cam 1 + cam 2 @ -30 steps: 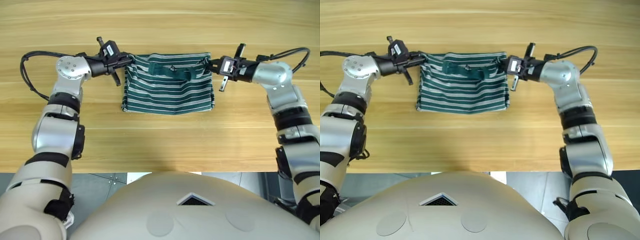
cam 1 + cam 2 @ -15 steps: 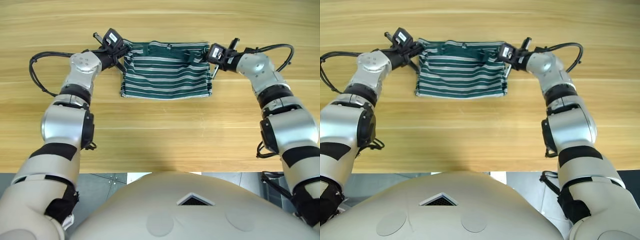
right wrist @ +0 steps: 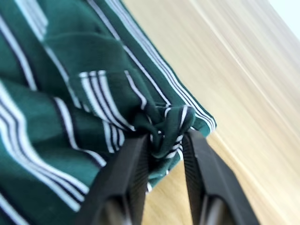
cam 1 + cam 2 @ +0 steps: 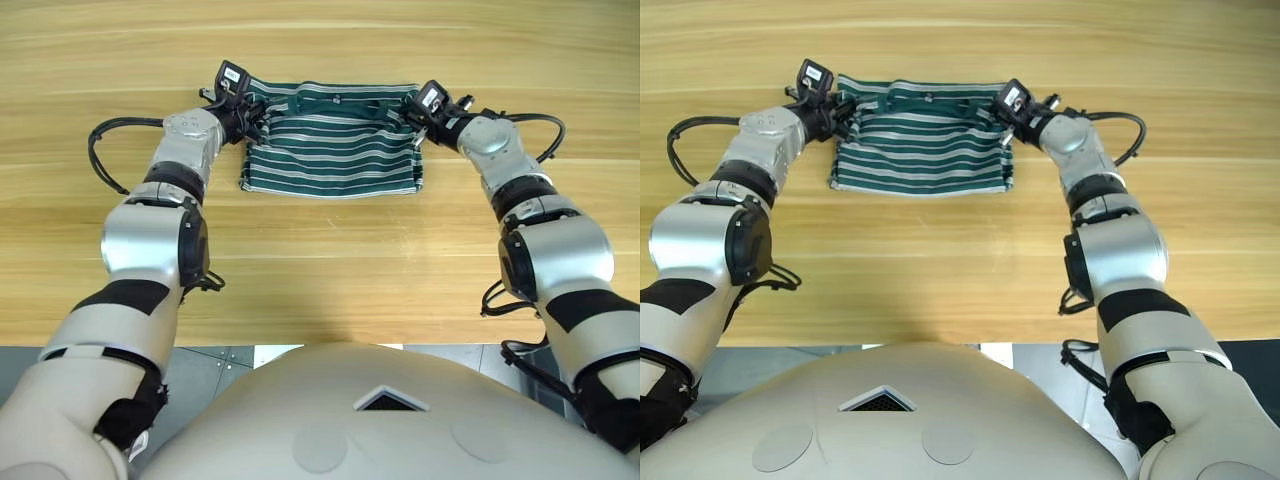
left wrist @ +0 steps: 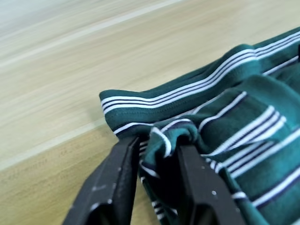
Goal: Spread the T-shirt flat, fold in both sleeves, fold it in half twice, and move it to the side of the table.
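Note:
A green T-shirt [image 4: 330, 145] with white stripes lies folded into a wide rectangle on the far middle of the wooden table [image 4: 320, 280]. My left gripper [image 4: 247, 108] is opening at the shirt's far left corner; the fabric [image 5: 164, 140] bunches between its black fingers [image 5: 115, 180]. My right gripper [image 4: 416, 112] is opening at the far right corner, where a striped fold [image 3: 166, 129] sits between its fingers [image 3: 204, 173]. Both corners lie low over the tabletop.
Bare wooden tabletop stretches on every side of the shirt, with wide free room toward the near edge [image 4: 320, 340]. Black cables [image 4: 105, 150] loop off both forearms above the table.
Both grippers have carried the shirt's held edge away from me toward the far side of the table, and the fabric now lies flatter and more stretched. Both are now opening at their corners.

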`<action>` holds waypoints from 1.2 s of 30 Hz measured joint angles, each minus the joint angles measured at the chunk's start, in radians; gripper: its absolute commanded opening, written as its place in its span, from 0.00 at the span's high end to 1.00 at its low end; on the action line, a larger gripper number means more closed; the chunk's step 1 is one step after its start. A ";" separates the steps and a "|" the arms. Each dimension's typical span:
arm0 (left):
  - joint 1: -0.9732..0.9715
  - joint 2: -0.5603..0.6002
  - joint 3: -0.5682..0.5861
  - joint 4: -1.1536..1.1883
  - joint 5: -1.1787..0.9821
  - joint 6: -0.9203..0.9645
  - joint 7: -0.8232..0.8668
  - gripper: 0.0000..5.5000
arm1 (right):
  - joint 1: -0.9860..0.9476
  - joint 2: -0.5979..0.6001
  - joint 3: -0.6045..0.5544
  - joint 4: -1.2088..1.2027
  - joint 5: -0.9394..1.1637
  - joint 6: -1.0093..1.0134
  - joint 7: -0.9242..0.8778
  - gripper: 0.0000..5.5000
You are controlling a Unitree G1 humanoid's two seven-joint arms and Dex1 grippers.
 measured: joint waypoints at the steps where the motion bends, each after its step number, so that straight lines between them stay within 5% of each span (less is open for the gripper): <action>1: -0.008 0.000 0.027 0.001 -0.013 0.006 0.001 0.68 | 0.001 0.002 -0.027 0.004 0.026 0.009 0.004 0.65; 15: -0.105 -0.007 0.399 0.001 -0.237 0.062 0.191 0.29 | -0.037 0.030 -0.461 0.006 0.383 0.106 0.012 0.22; 21: -0.103 0.012 0.379 -0.015 -0.226 -0.042 -0.006 0.27 | 0.053 -0.017 -0.252 -0.039 0.169 -0.149 0.132 0.02; 31: -0.042 0.028 0.296 -0.031 -0.186 -0.202 -0.114 0.27 | 0.181 -0.065 -0.002 -0.126 -0.001 -0.350 0.213 0.02; 36: -0.036 0.023 0.285 -0.033 -0.187 -0.221 -0.126 0.27 | 0.303 -0.116 0.047 -0.299 0.102 -0.433 0.448 0.02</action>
